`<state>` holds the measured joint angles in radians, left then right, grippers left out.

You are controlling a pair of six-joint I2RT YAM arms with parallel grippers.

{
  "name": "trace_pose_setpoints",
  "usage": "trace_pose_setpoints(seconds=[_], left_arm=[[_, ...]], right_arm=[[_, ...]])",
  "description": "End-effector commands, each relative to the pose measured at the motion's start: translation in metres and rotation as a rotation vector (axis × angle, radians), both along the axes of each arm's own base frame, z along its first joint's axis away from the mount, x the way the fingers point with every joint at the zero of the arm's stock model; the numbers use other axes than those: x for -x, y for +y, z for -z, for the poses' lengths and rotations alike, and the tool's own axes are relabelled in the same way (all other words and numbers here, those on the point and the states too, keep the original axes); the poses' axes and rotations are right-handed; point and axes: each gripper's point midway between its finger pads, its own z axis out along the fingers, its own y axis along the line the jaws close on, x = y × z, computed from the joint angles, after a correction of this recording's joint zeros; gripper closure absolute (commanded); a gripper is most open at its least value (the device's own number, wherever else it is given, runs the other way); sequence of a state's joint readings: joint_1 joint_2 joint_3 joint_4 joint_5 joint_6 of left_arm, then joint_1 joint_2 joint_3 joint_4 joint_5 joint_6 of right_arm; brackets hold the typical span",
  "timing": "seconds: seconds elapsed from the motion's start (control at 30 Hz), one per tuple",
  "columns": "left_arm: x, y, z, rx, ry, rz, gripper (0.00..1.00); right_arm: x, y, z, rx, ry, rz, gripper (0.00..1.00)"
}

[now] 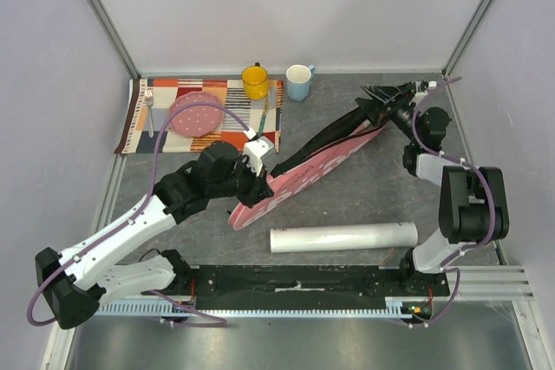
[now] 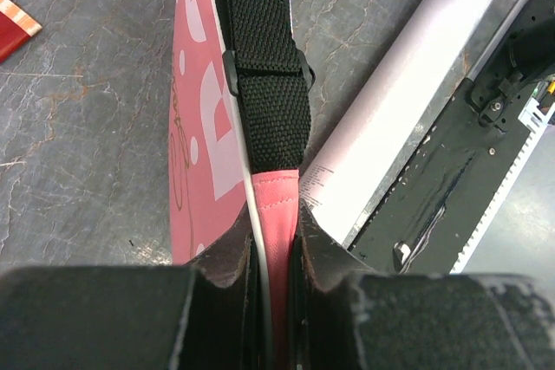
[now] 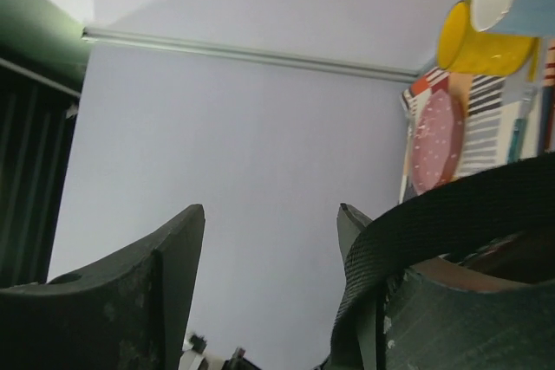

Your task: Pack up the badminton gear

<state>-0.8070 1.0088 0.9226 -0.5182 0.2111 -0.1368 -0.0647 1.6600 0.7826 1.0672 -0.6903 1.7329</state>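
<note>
Packing looks partway, judging by the layout. Pink racket bag (image 1: 321,162) lies diagonally mid-worktop, a dark gap showing along its far edge. L gripper (image 2: 276,231): jaws narrow, pinching the bag's near-end fabric just below its black strap (image 2: 264,58). R gripper (image 3: 270,214) at the bag's far end: jaws wide, nothing btwn them, strap draped over one finger. White tube (image 1: 342,237) lies loose on the worktop (image 1: 373,201) near the bag, not yet packed. No rackets or shuttlecocks in view; prob inside the bag, can't confirm. Left to do, I'd say: tube in, bag shut. Worktop is grey, marbled. At the back: yellow mug (image 1: 255,82), blue mug (image 1: 298,82), dotted plate (image 1: 195,114) on striped placemat (image 1: 238,119), not gear. Pale walls w/ metal frame posts around
</note>
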Motion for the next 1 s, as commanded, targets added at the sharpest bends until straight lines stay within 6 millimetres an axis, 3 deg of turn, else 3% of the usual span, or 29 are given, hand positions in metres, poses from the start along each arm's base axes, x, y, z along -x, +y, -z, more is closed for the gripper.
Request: trace_pose_setpoints(seconds=[0.0, 0.13, 0.17, 0.23, 0.27, 0.33, 0.37, 0.4, 0.47, 0.5, 0.57, 0.6, 0.67, 0.8, 0.97], left_arm=[[-0.003, 0.003, 0.009, -0.017, 0.032, -0.047, 0.98], [-0.005, 0.004, 0.011, -0.019, 0.044, -0.073, 0.98], [-0.006, 0.006, 0.012, -0.025, 0.041, -0.088, 0.98], [-0.009, 0.009, 0.013, -0.029, 0.046, -0.120, 0.98], [-0.013, 0.012, 0.012, -0.037, 0.038, -0.151, 0.98], [-0.016, 0.013, 0.011, -0.029, 0.038, -0.179, 0.98], [-0.016, 0.014, 0.012, -0.029, 0.036, -0.187, 0.98], [-0.016, 0.015, 0.011, -0.022, 0.033, -0.193, 0.98], [-0.017, 0.015, 0.010, -0.009, 0.028, -0.203, 0.98], [-0.018, 0.015, 0.010, -0.007, 0.025, -0.204, 0.98], [-0.018, 0.015, 0.008, -0.003, 0.018, -0.208, 0.98], [-0.017, 0.015, 0.009, -0.005, 0.021, -0.205, 0.98], [-0.017, 0.015, 0.007, 0.003, 0.019, -0.205, 0.98], [-0.016, 0.013, 0.005, 0.019, 0.020, -0.199, 0.98], [-0.014, 0.015, 0.001, 0.037, 0.016, -0.201, 0.98]], right_arm=[[0.039, 0.016, -0.056, -0.051, -0.162, -0.073, 0.29], [0.060, 0.050, -0.068, -0.026, -0.161, -0.150, 0.28], [0.074, 0.061, -0.081, -0.010, -0.195, -0.178, 0.29], [0.077, 0.066, -0.067, 0.087, -0.141, -0.174, 0.32], [0.089, 0.066, -0.077, 0.127, -0.173, -0.164, 0.32], [0.096, 0.062, -0.060, 0.201, -0.114, -0.143, 0.33], [0.106, 0.061, -0.067, 0.213, -0.131, -0.133, 0.34], [0.109, 0.058, -0.053, 0.222, -0.070, -0.118, 0.38], [0.122, 0.053, -0.054, 0.226, -0.075, -0.086, 0.44], [0.123, 0.048, -0.038, 0.237, -0.020, -0.052, 0.56], [0.132, 0.043, -0.035, 0.273, -0.016, -0.017, 0.67], [0.135, 0.041, -0.023, 0.284, 0.026, -0.012, 0.84], [0.139, 0.038, -0.018, 0.306, 0.046, 0.006, 0.95], [0.139, 0.032, 0.018, 0.418, 0.140, 0.008, 0.93], [0.143, 0.027, 0.066, 0.562, 0.264, -0.037, 0.99]])
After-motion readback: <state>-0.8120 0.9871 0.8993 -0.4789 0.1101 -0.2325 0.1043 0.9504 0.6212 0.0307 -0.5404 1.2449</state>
